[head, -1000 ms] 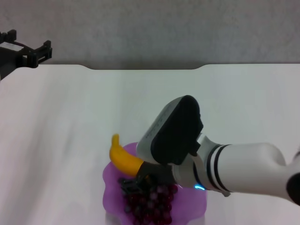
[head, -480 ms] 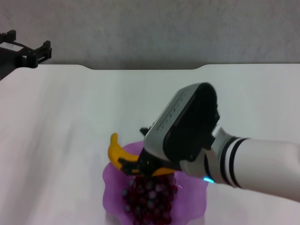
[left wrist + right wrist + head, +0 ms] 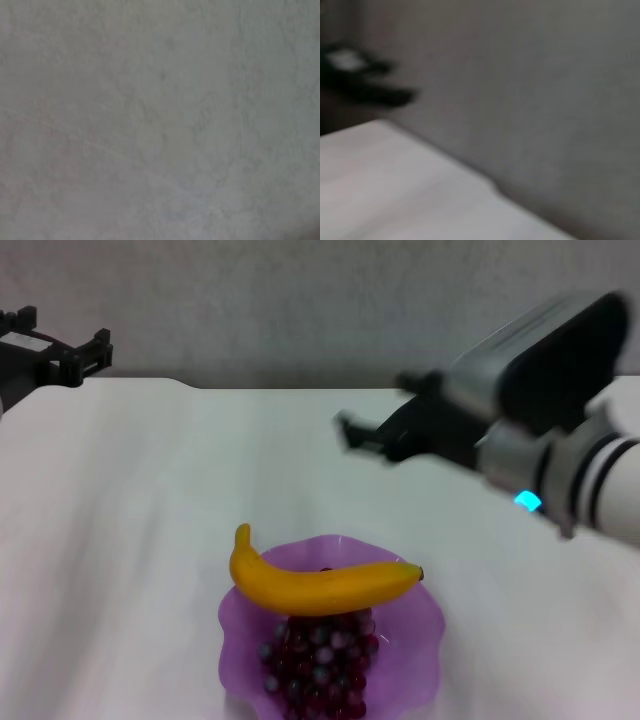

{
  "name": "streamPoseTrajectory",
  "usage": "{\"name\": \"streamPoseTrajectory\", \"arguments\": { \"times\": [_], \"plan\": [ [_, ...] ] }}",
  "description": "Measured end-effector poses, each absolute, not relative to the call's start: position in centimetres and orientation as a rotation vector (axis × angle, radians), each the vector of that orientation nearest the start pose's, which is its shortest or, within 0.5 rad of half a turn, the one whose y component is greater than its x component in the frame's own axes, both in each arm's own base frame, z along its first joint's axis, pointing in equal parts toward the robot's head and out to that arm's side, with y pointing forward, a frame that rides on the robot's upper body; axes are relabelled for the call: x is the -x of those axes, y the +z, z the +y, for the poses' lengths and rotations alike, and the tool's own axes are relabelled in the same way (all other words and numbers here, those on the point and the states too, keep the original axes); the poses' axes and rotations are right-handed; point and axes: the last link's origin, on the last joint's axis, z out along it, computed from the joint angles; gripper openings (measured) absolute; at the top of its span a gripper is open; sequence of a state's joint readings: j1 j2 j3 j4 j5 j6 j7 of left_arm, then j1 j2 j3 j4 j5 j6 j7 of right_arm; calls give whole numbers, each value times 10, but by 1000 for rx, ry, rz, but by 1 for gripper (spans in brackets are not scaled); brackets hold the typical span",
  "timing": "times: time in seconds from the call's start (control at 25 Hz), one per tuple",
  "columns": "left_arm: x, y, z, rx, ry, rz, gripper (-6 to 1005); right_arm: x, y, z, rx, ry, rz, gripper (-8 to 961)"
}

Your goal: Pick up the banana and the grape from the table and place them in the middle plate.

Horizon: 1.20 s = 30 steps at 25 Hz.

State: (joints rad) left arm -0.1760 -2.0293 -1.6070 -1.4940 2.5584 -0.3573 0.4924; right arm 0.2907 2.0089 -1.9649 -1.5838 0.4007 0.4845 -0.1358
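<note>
Tabletop first: you are looking at the table (image 3: 150, 520), white and wide, with a notched far edge against a grey wall (image 3: 320, 300). Near its front edge sits the middle plate (image 3: 240, 625), translucent purple with a wavy rim, and it is your landmark for everything else. The right arm (image 3: 590, 475) reaches in from the right, raised well above and beyond the plate, a blue light glowing on its wrist. Its right gripper (image 3: 372, 438) hangs in the air beyond the plate's far rim, blurred, the fingers spread apart and holding nothing. The banana (image 3: 320, 583) lies across the far half of the plate, its dark tip toward the plate's right rim and its stem end poking just past the left rim. The grape (image 3: 318, 660) bunch fills the near half of the plate, touching the banana's underside. The left gripper (image 3: 55, 352) is parked far beyond the plate at the table's far left corner; its fingers stand wide open.
</note>
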Motion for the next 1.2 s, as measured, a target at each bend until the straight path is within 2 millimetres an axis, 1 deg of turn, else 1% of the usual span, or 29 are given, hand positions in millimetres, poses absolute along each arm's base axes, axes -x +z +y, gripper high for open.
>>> {"name": "streamPoseTrajectory", "arguments": {
  "times": [0.08,0.2,0.36,0.48,0.6,0.76,0.88,1.0,1.2],
  "plan": [
    [219,82,386,1805,-293,-573,865,-133,-19,363,2158,346,554,876],
    [216,79,385,1812,-304,-570,865,-157,1,376,2049,369,624,876],
    [212,74,386,1821,-321,-566,865,-197,24,389,1885,418,733,875],
    [207,71,386,1821,-345,-551,865,-229,40,391,1770,436,813,875],
    [206,71,384,1790,-400,-550,865,-259,55,388,1662,450,857,874],
    [211,72,378,1723,-456,-528,865,-297,67,377,1523,504,904,874],
    [215,69,373,1674,-488,-488,865,-318,73,369,1443,532,923,873],
    [223,66,371,1629,-506,-466,865,-336,77,362,1392,533,923,873],
    [236,68,374,1579,-570,-542,865,-362,76,350,1299,559,934,873]
  ]
}}
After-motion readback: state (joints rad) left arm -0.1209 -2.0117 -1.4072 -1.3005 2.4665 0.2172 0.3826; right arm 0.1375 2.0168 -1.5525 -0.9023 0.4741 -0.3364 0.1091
